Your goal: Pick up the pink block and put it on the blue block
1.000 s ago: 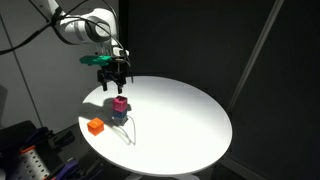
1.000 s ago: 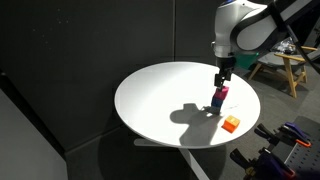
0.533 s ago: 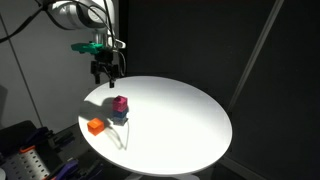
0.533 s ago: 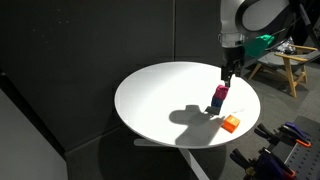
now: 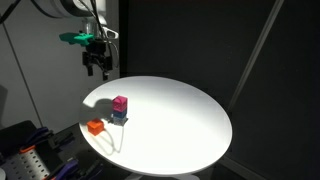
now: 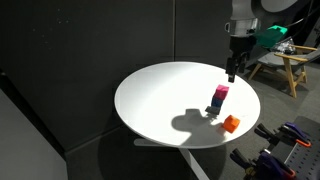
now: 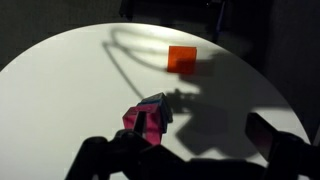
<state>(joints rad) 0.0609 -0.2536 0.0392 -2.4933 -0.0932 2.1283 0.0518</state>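
The pink block point(image 5: 120, 104) sits on top of the blue block point(image 5: 119, 117) on the round white table point(image 5: 185, 125). The stack also shows in the other exterior view, pink block point(image 6: 220, 93) on blue block point(image 6: 217, 106). My gripper point(image 5: 97, 70) hangs well above the stack, apart from it, open and empty; it also shows in an exterior view point(image 6: 232, 75). In the wrist view the pink block point(image 7: 141, 121) lies low in the picture, with a sliver of the blue block point(image 7: 161, 104) beside it. My gripper point(image 7: 195, 152) shows only as two dark, spread fingers.
An orange cube point(image 5: 95, 127) lies on the table close to the stack, near the rim point(image 6: 231, 124) point(image 7: 182, 58). Dark wall panels stand behind the table. A wooden armchair point(image 6: 292, 68) and equipment stand beyond the table's edge.
My gripper has risen away from the stack and moved slightly off to the side. The pink block stays on the blue block.
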